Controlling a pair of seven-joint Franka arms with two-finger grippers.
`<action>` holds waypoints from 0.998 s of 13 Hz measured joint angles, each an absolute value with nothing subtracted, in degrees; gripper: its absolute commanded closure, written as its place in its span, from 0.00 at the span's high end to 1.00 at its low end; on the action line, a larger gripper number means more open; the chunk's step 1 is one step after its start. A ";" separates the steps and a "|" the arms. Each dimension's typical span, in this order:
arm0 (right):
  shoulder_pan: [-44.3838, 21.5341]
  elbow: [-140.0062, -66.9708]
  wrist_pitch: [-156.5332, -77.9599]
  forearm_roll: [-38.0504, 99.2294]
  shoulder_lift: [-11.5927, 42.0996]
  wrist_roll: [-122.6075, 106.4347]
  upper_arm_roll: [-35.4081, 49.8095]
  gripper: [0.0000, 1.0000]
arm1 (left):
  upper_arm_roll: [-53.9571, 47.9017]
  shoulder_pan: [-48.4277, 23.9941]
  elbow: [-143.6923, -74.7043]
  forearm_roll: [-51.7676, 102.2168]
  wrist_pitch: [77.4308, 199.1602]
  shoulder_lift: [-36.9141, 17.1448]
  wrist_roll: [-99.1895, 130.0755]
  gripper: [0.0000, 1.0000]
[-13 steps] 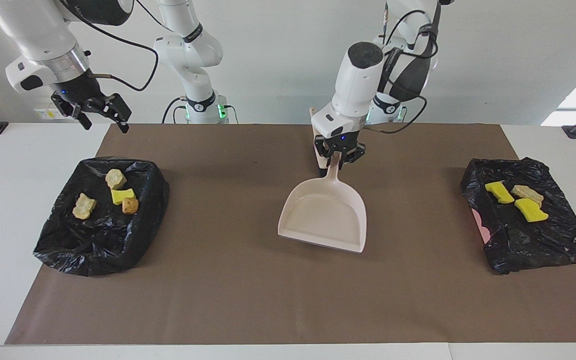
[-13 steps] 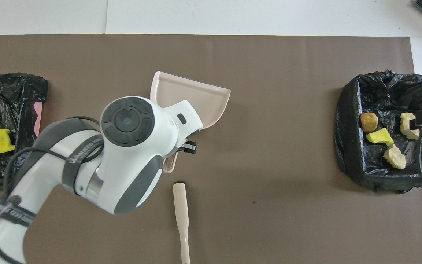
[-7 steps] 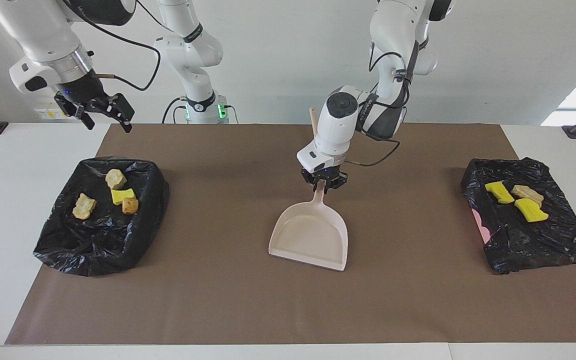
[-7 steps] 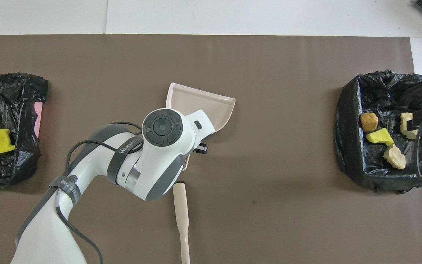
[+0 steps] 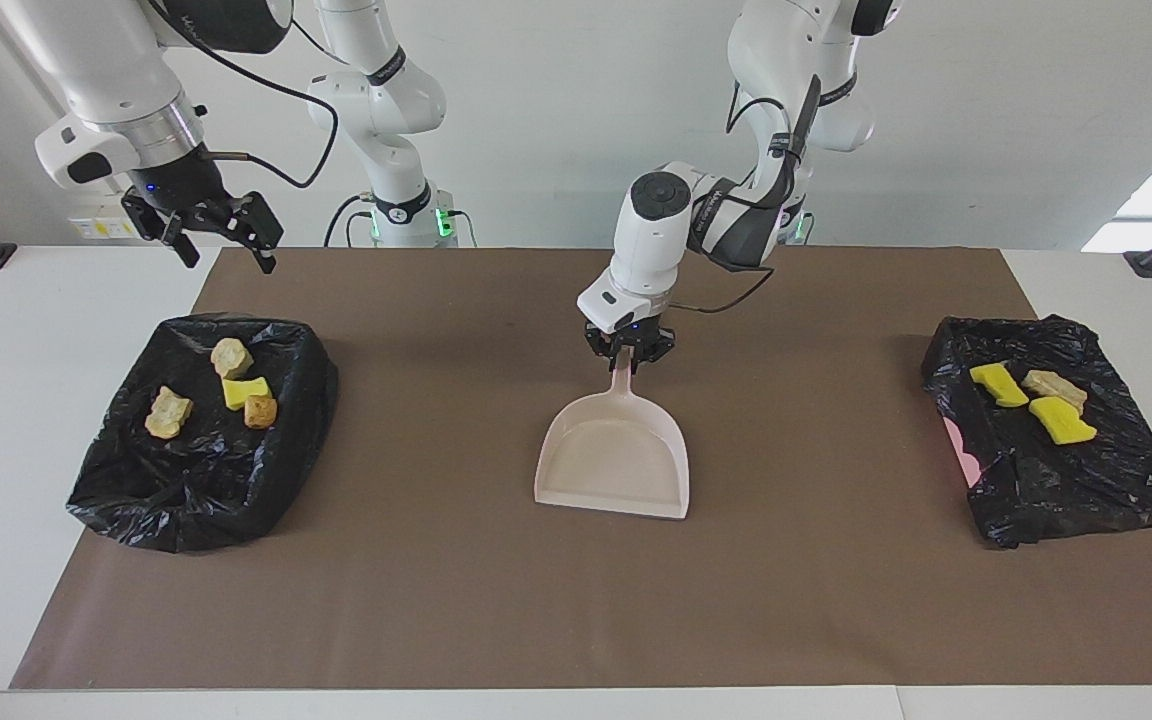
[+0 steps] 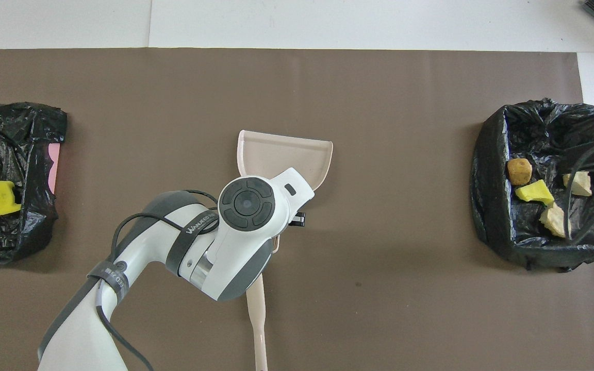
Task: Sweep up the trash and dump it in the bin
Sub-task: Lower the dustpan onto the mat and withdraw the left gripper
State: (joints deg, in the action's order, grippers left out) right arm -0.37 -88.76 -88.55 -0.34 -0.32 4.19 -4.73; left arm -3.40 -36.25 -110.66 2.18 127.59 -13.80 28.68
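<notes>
Basically done: all trash in bins, dustpan being set down

No scraps are seen loose on the brown mat (image 5: 496, 600) — sweeping looks finished. Four pieces of trash (image 5: 236, 392) lie in the black-lined bin (image 5: 201, 480) toward the right arm's end of the worktop; three more pieces (image 5: 1036, 400) lie in the second bin (image 5: 1066, 480) toward the left arm's end. The empty dustpan (image 5: 614, 460) sits flat mid-mat, its handle clamped by the closed fingers of the left gripper (image 5: 628, 362). The brush handle (image 6: 257, 314) lies nearer the robots. The right gripper (image 5: 216, 228) hovers with fingers spread, holding nothing — waiting. What is left, by judgement: the dustpan's release.
</notes>
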 measured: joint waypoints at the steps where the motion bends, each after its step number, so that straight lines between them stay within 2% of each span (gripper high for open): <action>1: -0.37 -88.76 -88.54 -0.33 -0.32 3.98 -4.72 1.00 | -3.16 -36.25 -110.68 2.18 127.85 -13.78 28.81 0.77; 2: -0.38 -88.76 -88.54 -0.34 -0.32 3.69 -4.69 1.00 | -2.95 -36.24 -110.73 2.18 128.56 -13.78 28.85 0.83; 3: -0.38 -88.76 -88.42 -0.33 -0.32 3.59 -4.67 1.00 | -2.81 -36.24 -110.77 2.18 129.20 -13.78 28.84 1.00; 8: -0.38 -88.76 -87.39 -0.34 -0.32 3.55 -4.68 1.00 | -1.88 -35.85 -110.77 2.18 128.60 -13.58 28.91 1.00; 13: -0.38 -88.76 -87.39 -0.34 -0.32 3.55 -4.68 1.00 | -1.15 -27.38 -110.58 2.17 119.33 -7.99 27.00 1.00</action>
